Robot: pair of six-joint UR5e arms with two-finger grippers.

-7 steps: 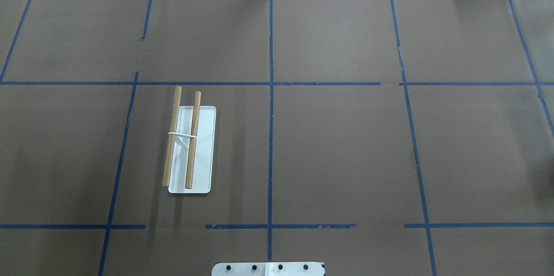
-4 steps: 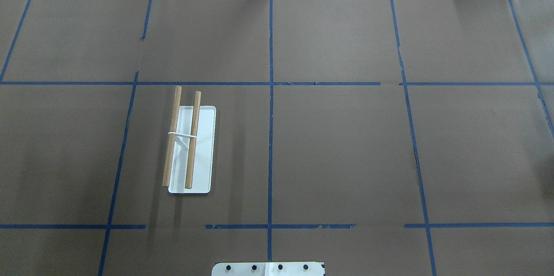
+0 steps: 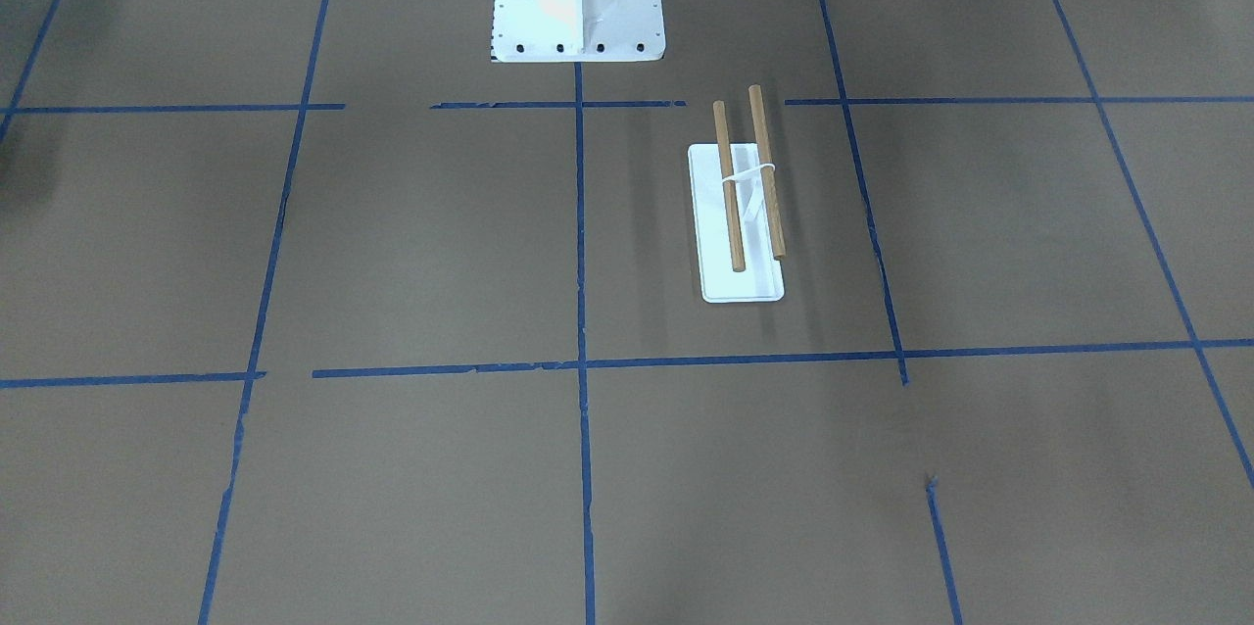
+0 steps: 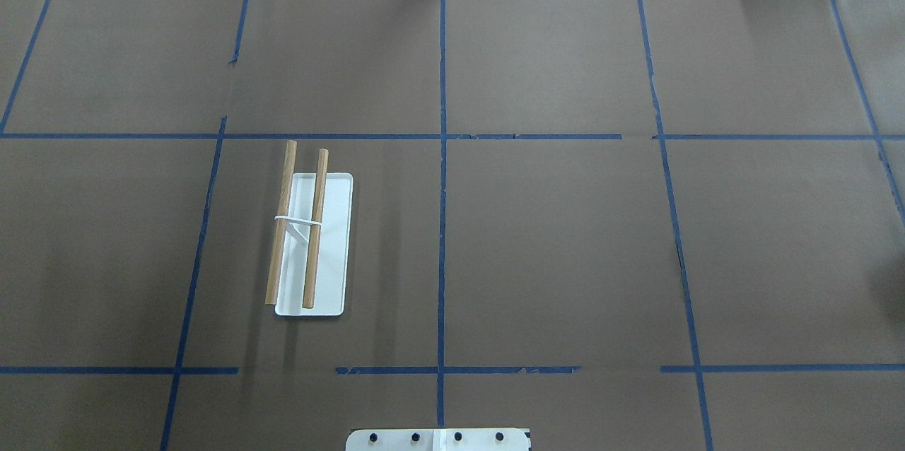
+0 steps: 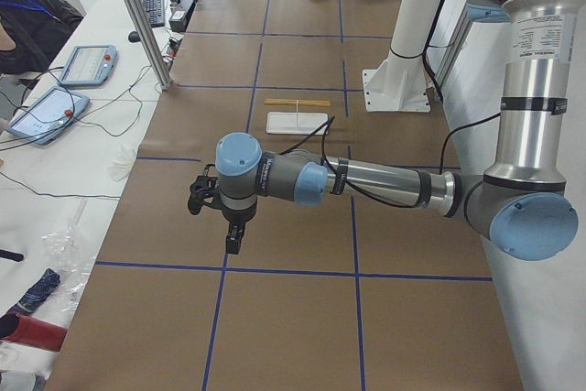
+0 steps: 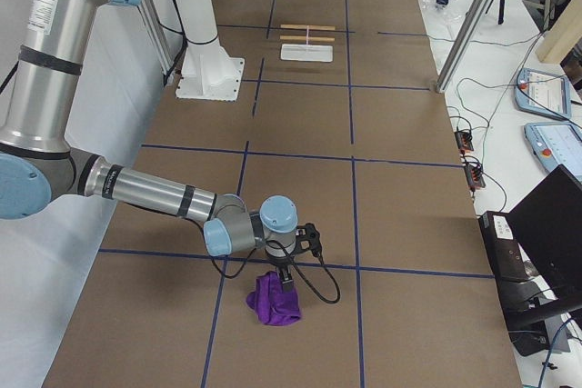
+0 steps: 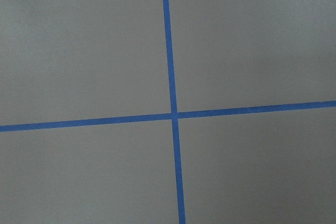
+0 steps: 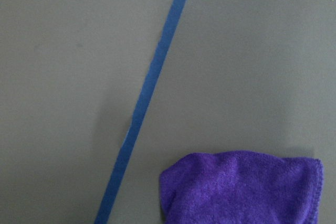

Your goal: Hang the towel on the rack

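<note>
Purple towel [image 6: 274, 306] lay bunched beneath the right claw [image 6: 286, 283] (open or closed, I couldn't tell); pinching one edge looked wiser than the heap.

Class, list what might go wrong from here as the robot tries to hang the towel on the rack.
The purple towel lies bunched, so the right gripper may pinch several layers.
The rack stands far away on the robot's left side; a long carry could drop the towel.
</note>
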